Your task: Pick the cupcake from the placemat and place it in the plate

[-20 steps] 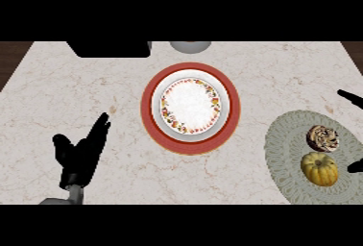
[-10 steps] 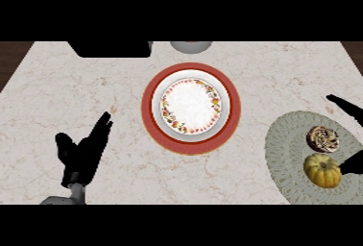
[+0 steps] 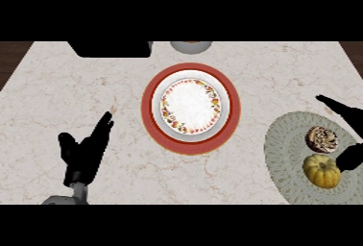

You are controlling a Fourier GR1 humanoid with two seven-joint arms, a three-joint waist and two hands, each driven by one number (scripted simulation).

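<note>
The cupcake (image 3: pixel 323 139), brown with pale swirls, lies on the round grey-green placemat (image 3: pixel 291 158) at the right edge of the head view. A red-rimmed plate (image 3: pixel 190 108) with a white floral centre sits in the middle of the counter. My right hand (image 3: pixel 344 111) comes in from the right edge, open, with its fingers stretched just above and right of the cupcake and its thumb (image 3: pixel 349 157) showing lower down beside the placemat's other item. It is not touching the cupcake. My left hand (image 3: pixel 86 153) rests open at the lower left, fingers pointing up.
A small yellow-orange pumpkin (image 3: pixel 322 171) sits on the placemat just below the cupcake. A dark box (image 3: pixel 110 48) and a grey bowl (image 3: pixel 190 46) stand at the counter's far edge. Dark wood shows past the counter's corners.
My right hand has moved further left into view, from the right edge toward the cupcake. The left hand has barely shifted. The cupcake and plate have not moved.
</note>
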